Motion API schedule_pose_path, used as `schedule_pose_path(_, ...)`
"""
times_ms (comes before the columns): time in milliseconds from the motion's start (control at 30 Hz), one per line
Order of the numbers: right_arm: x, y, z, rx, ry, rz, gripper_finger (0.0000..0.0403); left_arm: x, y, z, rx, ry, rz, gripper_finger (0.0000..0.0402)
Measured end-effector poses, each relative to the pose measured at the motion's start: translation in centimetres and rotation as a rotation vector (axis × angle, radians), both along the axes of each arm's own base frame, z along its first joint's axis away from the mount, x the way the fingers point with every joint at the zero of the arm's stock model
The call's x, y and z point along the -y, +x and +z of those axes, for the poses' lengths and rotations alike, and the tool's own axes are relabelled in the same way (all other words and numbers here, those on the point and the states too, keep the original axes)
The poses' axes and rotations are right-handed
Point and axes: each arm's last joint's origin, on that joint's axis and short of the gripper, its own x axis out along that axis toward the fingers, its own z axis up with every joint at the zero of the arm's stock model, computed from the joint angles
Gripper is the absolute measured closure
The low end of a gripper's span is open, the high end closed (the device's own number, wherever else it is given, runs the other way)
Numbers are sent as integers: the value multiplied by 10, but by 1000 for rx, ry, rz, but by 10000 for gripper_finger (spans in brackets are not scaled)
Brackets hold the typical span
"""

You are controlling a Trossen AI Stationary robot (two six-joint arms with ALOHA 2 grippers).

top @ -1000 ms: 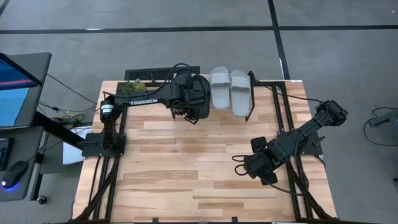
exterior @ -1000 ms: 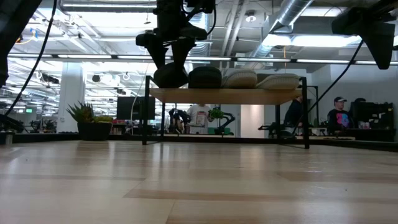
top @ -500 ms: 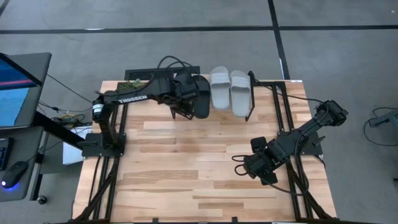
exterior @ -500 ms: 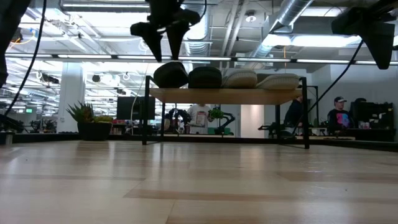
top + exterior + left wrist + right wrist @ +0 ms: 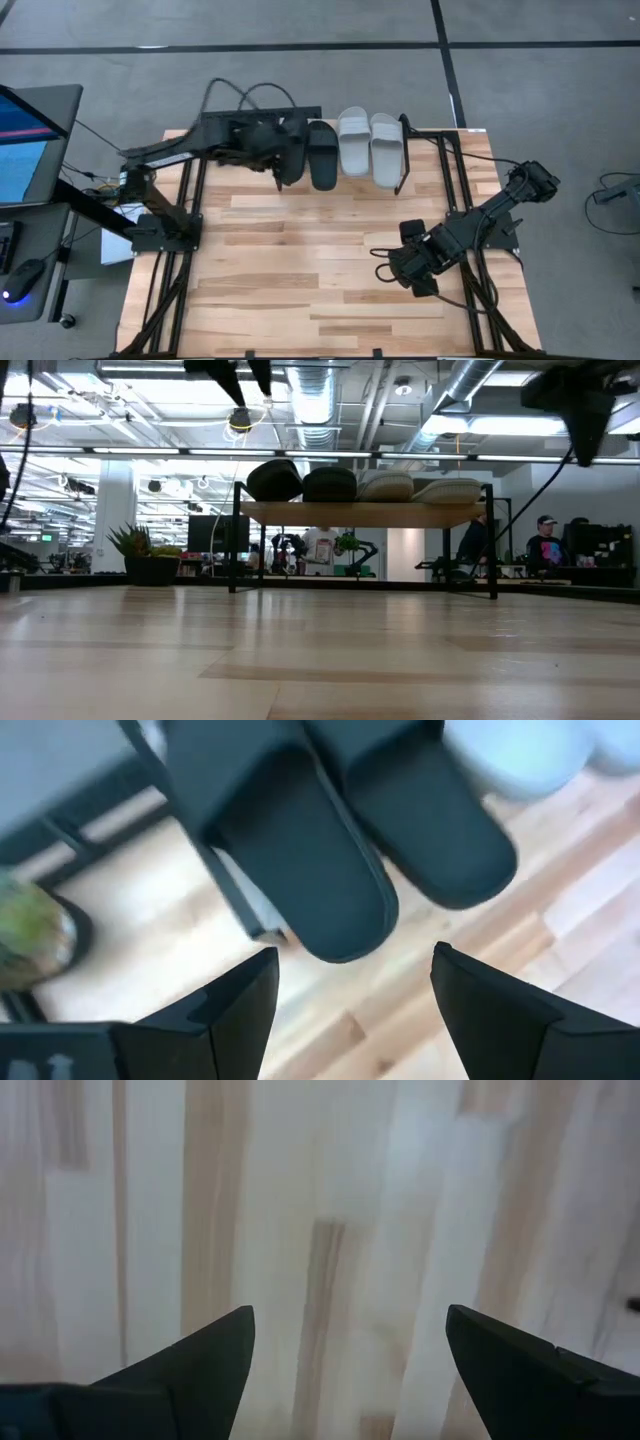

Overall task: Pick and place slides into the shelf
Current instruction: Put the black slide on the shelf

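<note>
Four slides sit in a row on the shelf (image 5: 404,150) at the tabletop's (image 5: 300,260) far edge, near its middle: two black slides, of which the high view shows one (image 5: 321,155) clearly while the other lies mostly under the left arm, and two light grey slides (image 5: 371,148) just beside them on the right end. In the low view the four rounded ends show side by side on the light plank, black (image 5: 300,482) on the left and grey (image 5: 415,487) on the right, each touching its neighbour. The left gripper (image 5: 284,172) hangs above the shelf's left end, over the outer black slide, with its fingers (image 5: 215,1010) apart and nothing between them; its wrist view looks down on both black slides (image 5: 330,840) lying close together, their ends reaching past the plank's edge over the tabletop. The right gripper (image 5: 412,275) waits well above the tabletop near its right edge, well apart from the shelf, fingers (image 5: 190,1355) spread wide with only bare wood beneath them.
</note>
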Motion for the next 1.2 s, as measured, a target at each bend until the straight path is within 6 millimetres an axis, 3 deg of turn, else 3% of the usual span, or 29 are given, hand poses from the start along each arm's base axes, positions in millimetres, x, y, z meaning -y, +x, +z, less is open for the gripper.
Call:
schedule_pose_path(167, 7, 9, 13, 228, -19, -127, 81, 22, -34, 37, 152, 207, -1, 152)
schedule_pose_path(333, 24, 20, 37, 543, -27, -355, 81, 41, -63, 65, 263, 326, -143, 152)
schedule_pose_path(533, 49, 42, 75, 951, 78, -604, 81, 53, -103, 76, 190, 422, -350, 152)
schedule_pose_path(733, 77, 69, 109, 1303, 120, -607, 81, 50, -149, 86, 168, 520, -423, 152)
schedule_pose_path(967, 125, 85, 120, 1466, 89, -728, 90, 50, -187, 100, 373, 613, -598, 152)
schedule_pose_path(1100, 143, 87, 119, 1452, 119, -700, 102, 53, -190, 96, 498, 667, -750, 152)
schedule_pose_path(1200, 149, 84, 121, 1452, 101, -658, 107, 54, -186, 82, 513, 719, -767, 152)
